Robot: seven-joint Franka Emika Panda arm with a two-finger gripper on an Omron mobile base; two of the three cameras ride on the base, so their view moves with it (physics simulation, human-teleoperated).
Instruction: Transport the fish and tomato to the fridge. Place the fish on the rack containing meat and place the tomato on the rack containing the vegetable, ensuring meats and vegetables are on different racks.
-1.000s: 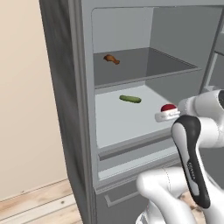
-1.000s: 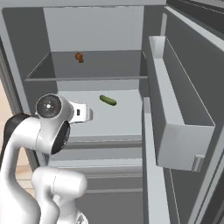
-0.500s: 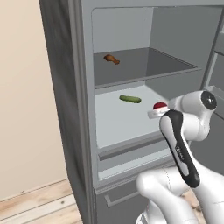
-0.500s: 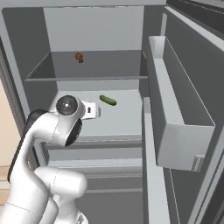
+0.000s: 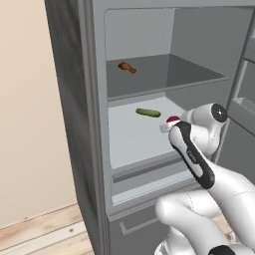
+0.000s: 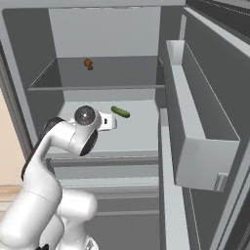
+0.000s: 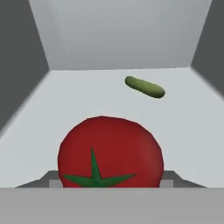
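Observation:
A red tomato (image 7: 109, 151) with a green star-shaped stem sits in my gripper (image 7: 110, 181), which is shut on it. The hand holds it just above the front of the fridge's lower white rack (image 5: 129, 139). From the left base view the tomato (image 5: 173, 119) peeks over the gripper (image 5: 167, 126). A green cucumber (image 5: 148, 112) (image 6: 120, 112) (image 7: 145, 87) lies further back on that same rack. On the upper grey rack (image 5: 159, 74) rests a brown drumstick (image 5: 127, 66) (image 6: 88, 63). In the right base view my gripper (image 6: 111, 122) reaches in over the lower rack's front edge.
The open fridge door (image 6: 205, 73) stands at the right with a deep door bin (image 6: 195, 132). A drawer front (image 5: 149, 172) runs below the lower rack. The fridge's left wall (image 5: 74, 124) borders a beige wall and wood floor (image 5: 35, 234).
The arm has swung forward and carried the tomato a little way over the front of the lower rack, closer to the cucumber.

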